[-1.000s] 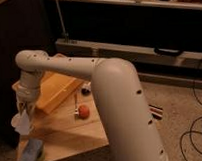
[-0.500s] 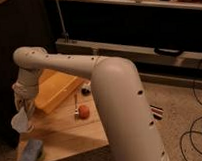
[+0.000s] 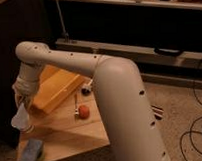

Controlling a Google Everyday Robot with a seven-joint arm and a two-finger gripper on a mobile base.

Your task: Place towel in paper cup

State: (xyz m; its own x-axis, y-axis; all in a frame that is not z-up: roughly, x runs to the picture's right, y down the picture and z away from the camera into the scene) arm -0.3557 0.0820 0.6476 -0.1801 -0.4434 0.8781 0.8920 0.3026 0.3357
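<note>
Dim room; wooden table (image 3: 71,133) at lower left. End effector (image 3: 21,102) at the left edge of the frame, over the table's left side, clenched on the towel (image 3: 19,119), which hangs limp below it. Blue sponge (image 3: 31,150) at bottom left.

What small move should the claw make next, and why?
Probably lower the claw a little, straight down. The towel hangs limp from it near the left edge of the table, and what seems to be the paper cup stands just beneath, so a short descent should feed the cloth in.
</note>
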